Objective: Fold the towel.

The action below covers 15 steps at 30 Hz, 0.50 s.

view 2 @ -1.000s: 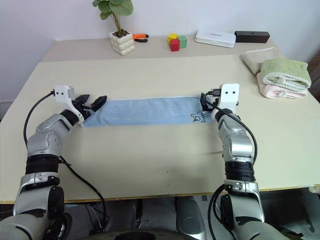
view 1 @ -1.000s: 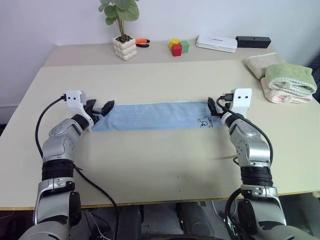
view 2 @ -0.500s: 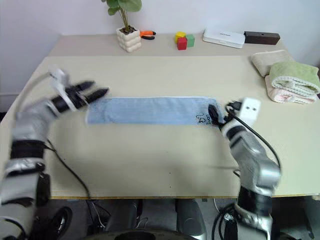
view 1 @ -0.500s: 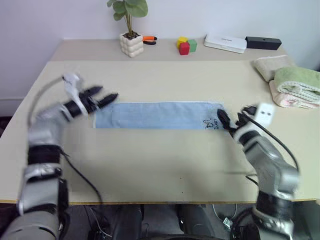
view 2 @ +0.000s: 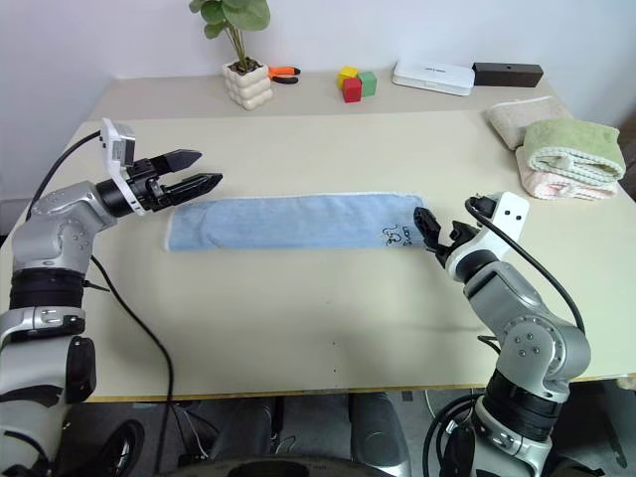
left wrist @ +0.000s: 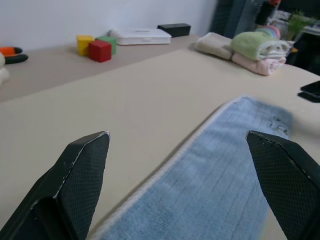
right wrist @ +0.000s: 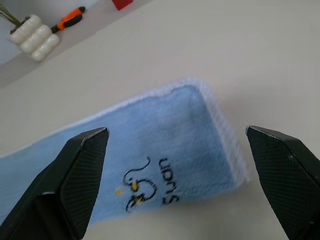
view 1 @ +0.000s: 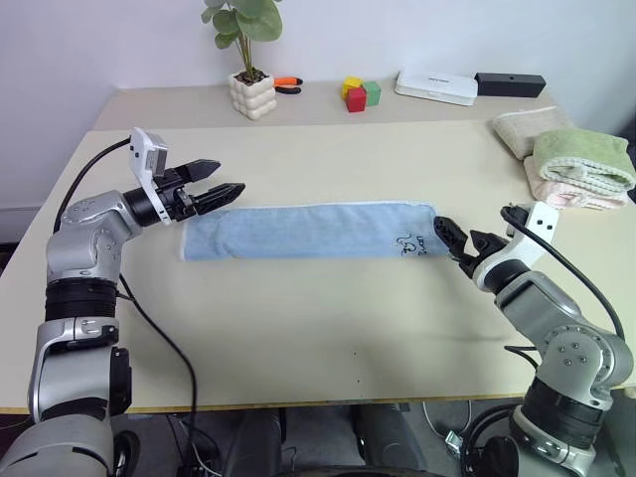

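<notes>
Both end effectors open, light blue towel lying flat between them on the table.

Left end effector (view 1: 227, 185) hangs with its two black fingers spread, just above and behind the towel's (view 1: 308, 231) near-left end and not touching it; right end effector (view 1: 455, 239) sits just off the opposite short end, fingers likewise apart, empty, close to the small dark embroidered mark (right wrist: 145, 187) by that corner. Between the two, the towel stretches as one long narrow strip with a pale hem, flat on the beige table (view 1: 328, 328). Well beyond the left end effector stands a potted plant (view 1: 245, 70) with an orange-handled tool (view 1: 284, 83) beside it, then coloured blocks (view 1: 356, 92), a white box (view 1: 430, 86) and a black box (view 1: 509, 83). Far beyond the right end effector, a green rolled towel (view 1: 581, 159) rests on folded pink and beige ones.
</notes>
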Tool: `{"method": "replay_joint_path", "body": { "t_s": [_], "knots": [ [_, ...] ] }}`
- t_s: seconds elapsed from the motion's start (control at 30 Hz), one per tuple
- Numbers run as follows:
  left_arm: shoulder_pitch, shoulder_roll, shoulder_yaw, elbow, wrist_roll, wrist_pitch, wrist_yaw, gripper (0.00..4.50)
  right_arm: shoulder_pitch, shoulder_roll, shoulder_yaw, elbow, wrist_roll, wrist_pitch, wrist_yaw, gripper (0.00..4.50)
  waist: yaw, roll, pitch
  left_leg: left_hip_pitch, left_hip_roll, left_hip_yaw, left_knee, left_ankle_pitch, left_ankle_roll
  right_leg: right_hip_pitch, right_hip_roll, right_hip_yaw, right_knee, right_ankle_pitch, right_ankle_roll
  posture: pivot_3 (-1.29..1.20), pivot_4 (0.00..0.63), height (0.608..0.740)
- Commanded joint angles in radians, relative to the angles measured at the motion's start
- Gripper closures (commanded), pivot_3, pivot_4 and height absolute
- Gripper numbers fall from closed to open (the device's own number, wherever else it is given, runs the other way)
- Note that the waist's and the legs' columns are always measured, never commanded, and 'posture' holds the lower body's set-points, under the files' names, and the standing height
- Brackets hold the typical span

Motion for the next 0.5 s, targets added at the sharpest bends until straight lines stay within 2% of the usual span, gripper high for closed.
{"method": "replay_joint_path", "body": {
  "t_s": [0.03,0.3,0.5],
  "knots": [
    [0.039,0.049,0.017,-0.106,-0.074,0.061,-0.102,0.02,0.022,0.014,-0.035,-0.057,0.113,0.059,-0.05,0.03,-0.002,0.0,0.0,0.0,0.0,0.0,0.0,0.0,0.0,0.0,0.0,0.0,0.0,0.0,0.0,0.0,0.15,0.74],
    [0.076,0.079,0.015,-0.167,-0.119,0.101,-0.191,0.02,0.051,0.012,-0.05,-0.04,0.26,0.073,-0.154,0.03,-0.001,0.0,0.0,0.0,0.0,0.0,0.0,0.0,0.0,0.0,0.0,0.0,0.0,0.0,0.0,0.0,0.15,0.74],
    [0.078,0.084,0.014,-0.171,-0.125,0.109,-0.2,0.02,0.067,-0.013,-0.031,-0.031,0.321,0.046,-0.2,0.03,-0.002,0.0,0.0,0.0,0.0,0.0,-0.001,0.0,0.0,0.0,0.0,0.0,0.0,0.0,0.0,0.0,0.15,0.74]
  ]
}}
